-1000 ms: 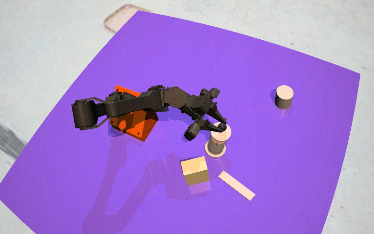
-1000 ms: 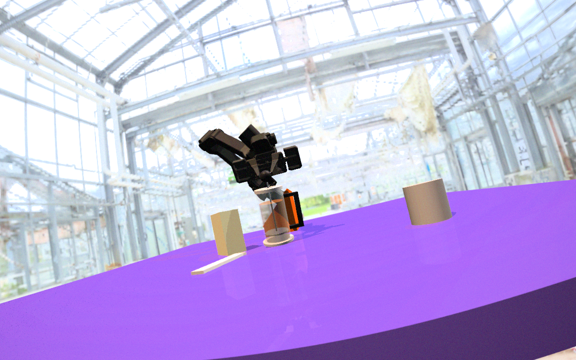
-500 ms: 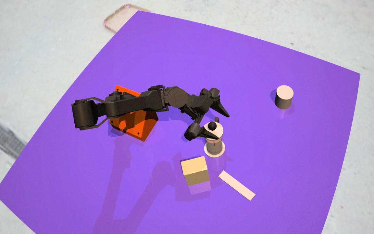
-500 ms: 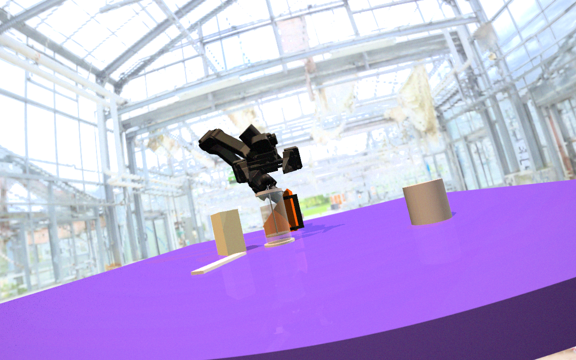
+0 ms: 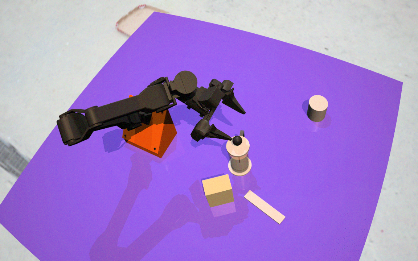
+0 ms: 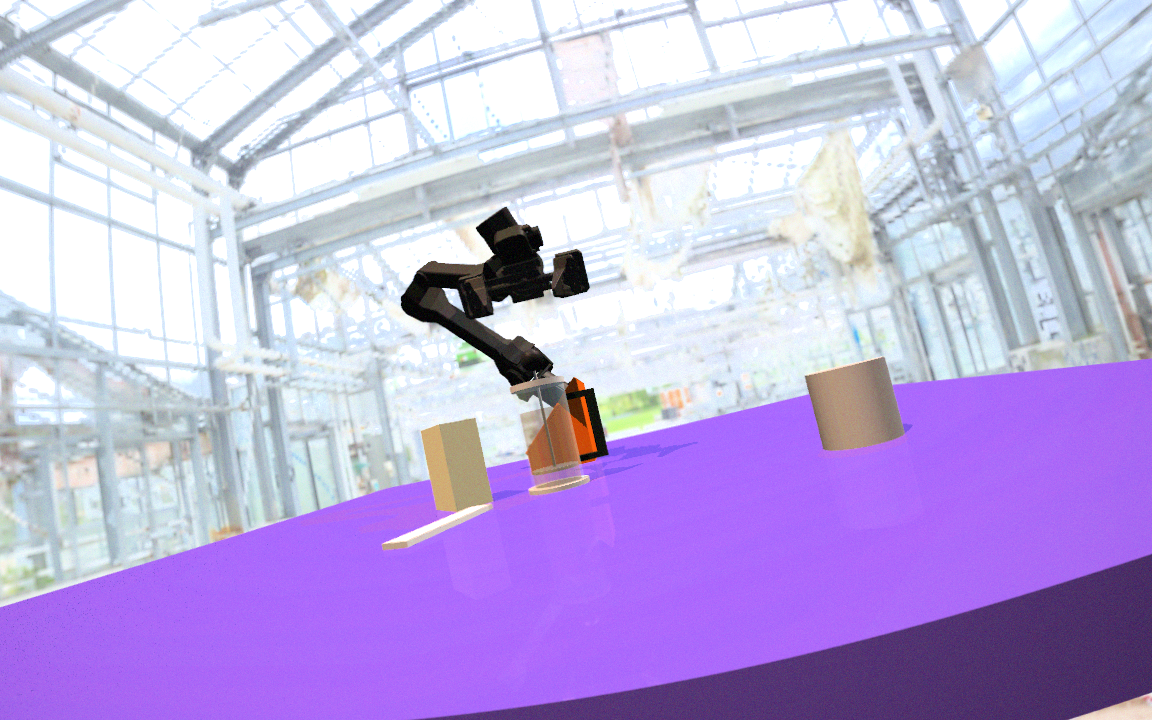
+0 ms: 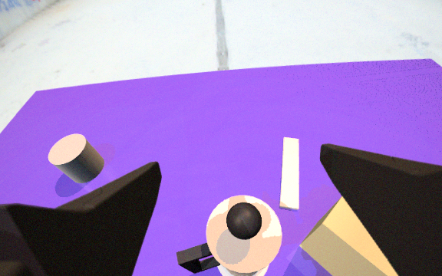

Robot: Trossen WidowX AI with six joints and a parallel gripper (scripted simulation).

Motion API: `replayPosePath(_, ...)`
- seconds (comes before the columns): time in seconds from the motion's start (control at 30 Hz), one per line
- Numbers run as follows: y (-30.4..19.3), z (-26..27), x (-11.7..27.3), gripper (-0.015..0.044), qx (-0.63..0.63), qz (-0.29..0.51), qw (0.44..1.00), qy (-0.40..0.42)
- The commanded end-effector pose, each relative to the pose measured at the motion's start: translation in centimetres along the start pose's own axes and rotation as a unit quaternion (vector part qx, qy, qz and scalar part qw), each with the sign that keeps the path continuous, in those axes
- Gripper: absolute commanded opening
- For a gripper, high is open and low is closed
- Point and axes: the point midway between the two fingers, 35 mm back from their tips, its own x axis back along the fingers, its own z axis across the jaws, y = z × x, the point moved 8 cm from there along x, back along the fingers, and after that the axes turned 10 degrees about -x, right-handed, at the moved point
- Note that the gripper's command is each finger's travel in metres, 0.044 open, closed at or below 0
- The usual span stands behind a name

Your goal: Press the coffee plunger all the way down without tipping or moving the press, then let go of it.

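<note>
Purple counter (image 5: 301, 194) under all. Coffee press (image 5: 240, 157) upright near centre, block at its 7 o'clock. Plunger knob (image 7: 244, 220) apparently seated on lid. Jaws spread wide, empty, gripper (image 5: 236, 124) raised clear of knob: release step. Next, probably further withdrawal upward.

The arm (image 5: 119, 111) is dark charcoal throughout, built of blocky, matte links joined by round, drum-shaped joints; one large disc-like joint cap (image 5: 186, 81) shows a seam across its face. It rises from an orange, wedge-shaped base (image 5: 152, 136) dotted with small black screws. The gripper (image 5: 233, 124) carries two dark, tapering, pointed fingers with flat, faceted faces. No cables or markings can be made out.
</note>
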Motion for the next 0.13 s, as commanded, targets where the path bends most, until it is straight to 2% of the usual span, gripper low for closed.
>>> replayPosePath(0.0, 0.20, -0.10, 0.27, 0.0440, -0.003, -0.001, 1.000, -0.002)
replayPosePath(0.1, 0.20, -0.10, 0.27, 0.0440, -0.003, -0.001, 1.000, -0.002)
